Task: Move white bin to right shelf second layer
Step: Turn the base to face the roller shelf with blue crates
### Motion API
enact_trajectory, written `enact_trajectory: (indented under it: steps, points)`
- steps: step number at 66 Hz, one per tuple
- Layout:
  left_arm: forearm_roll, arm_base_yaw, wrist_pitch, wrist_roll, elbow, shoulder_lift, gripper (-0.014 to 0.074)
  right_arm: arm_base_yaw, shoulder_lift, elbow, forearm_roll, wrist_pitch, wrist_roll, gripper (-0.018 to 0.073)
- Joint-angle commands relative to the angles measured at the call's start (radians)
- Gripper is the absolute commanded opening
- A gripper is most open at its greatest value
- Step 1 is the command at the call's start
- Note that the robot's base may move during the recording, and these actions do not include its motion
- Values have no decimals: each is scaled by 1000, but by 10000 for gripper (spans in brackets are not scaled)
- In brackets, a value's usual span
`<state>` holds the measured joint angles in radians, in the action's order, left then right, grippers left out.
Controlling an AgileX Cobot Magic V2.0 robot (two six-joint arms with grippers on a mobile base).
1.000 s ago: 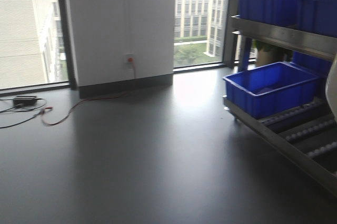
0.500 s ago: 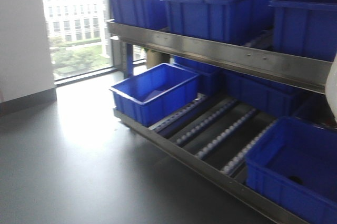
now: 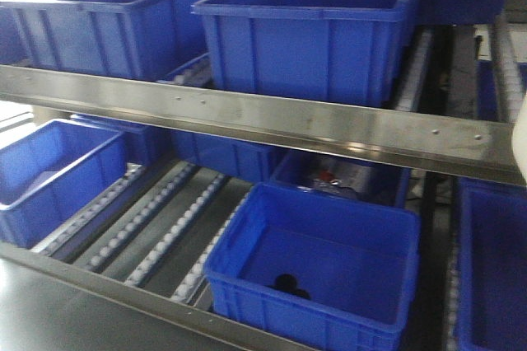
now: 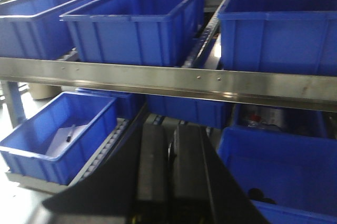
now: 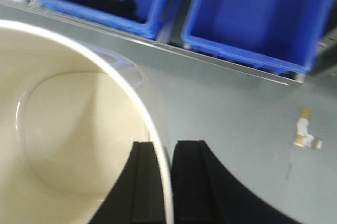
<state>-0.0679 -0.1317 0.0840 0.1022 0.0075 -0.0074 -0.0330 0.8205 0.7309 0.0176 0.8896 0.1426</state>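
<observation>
My right jaws (image 5: pixel 169 149) are clenched on the white bin (image 5: pixel 68 129). Its thin wall runs up between them, one finger inside and one outside, and the tub's body spreads away toward 9 and 10 o'clock. Grey floor (image 5: pixel 237 113) shows beyond the rim, with blue crates (image 5: pixel 253 13) at 12 o'clock. The bin is cream-white, glossy and plain, with a rounded corner and a rounded-square bottom. My left jaws (image 4: pixel 169 129) are pressed together on nothing, facing the steel shelf rail (image 4: pixel 158 77).
</observation>
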Motion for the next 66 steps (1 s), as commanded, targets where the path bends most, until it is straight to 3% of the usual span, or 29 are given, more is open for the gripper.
enact_trajectory:
  steps: [1,66]
  points:
    - [-6,-4,-84,-3,37,-14,85,0,-6,30,3,-62,-2,49]
    - [-6,-4,-84,-3,37,-14,85,0,-6,30,3,-62,-2,49]
